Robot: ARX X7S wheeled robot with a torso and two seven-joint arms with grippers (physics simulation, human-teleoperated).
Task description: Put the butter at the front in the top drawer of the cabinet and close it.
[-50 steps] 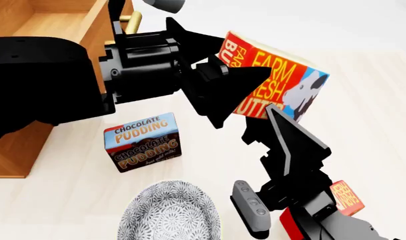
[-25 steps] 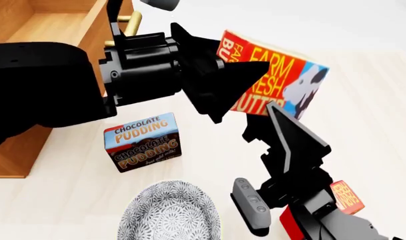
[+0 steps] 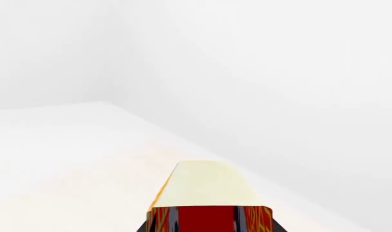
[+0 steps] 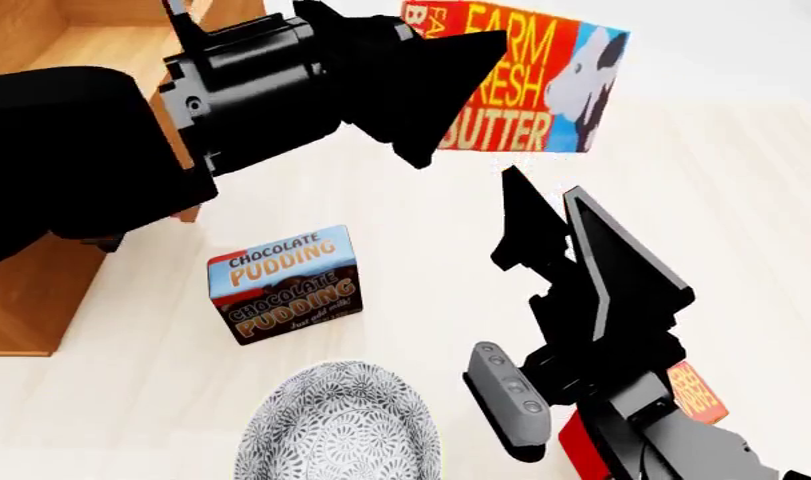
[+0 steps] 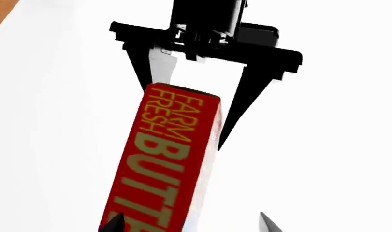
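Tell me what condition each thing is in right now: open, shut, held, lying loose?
butter: lifted off the table, clamped in the left gripper
right gripper: open, empty
top drawer: pulled open
pudding box: standing upright on the table, untouched
patterned bowl: upright on the table

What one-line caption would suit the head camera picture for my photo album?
Left gripper lifts the red-and-orange butter box above the pale table, beside the light wooden cabinet.

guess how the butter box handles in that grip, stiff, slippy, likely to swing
The butter probably stays stiff: its edges look straight in the left gripper. It may pivot, since it seems pinched near one end. The printed faces look smooth, so perhaps a bit slippery.
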